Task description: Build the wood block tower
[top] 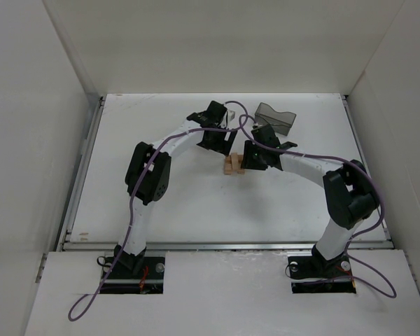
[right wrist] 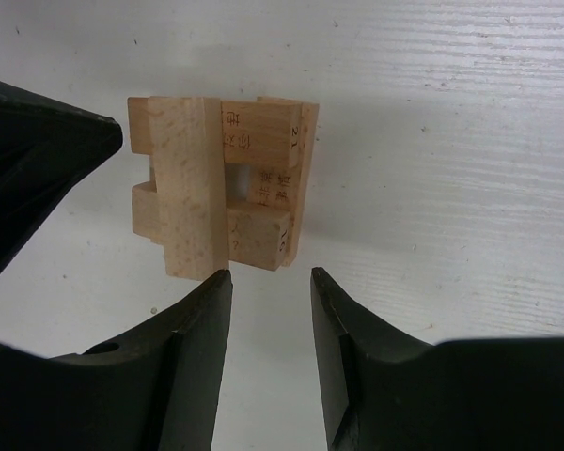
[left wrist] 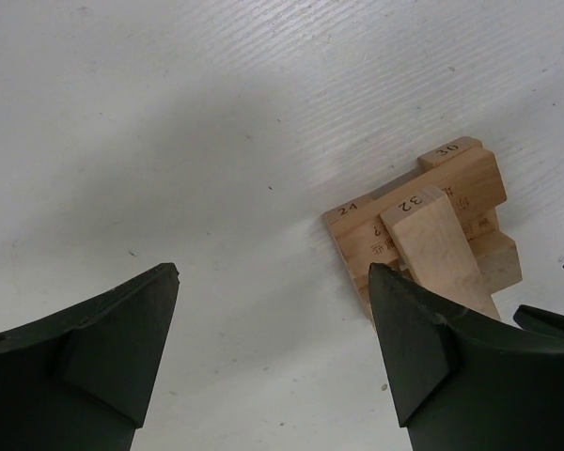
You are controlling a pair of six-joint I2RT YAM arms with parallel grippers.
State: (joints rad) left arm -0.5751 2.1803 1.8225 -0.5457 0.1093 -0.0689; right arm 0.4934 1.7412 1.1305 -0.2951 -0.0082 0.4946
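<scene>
The tower is a small stack of tan wood blocks laid crosswise at the table's middle. A single block lies across its top, also seen in the left wrist view. My left gripper hovers just behind the tower, wide open and empty, with the tower beside its right finger. My right gripper is at the tower's right side, open and empty. Its fingertips stop just short of the tower.
A dark translucent grey bin stands behind and to the right of the tower, close to the right arm. The left gripper's finger shows at the left of the right wrist view, near the tower. White walls enclose the table.
</scene>
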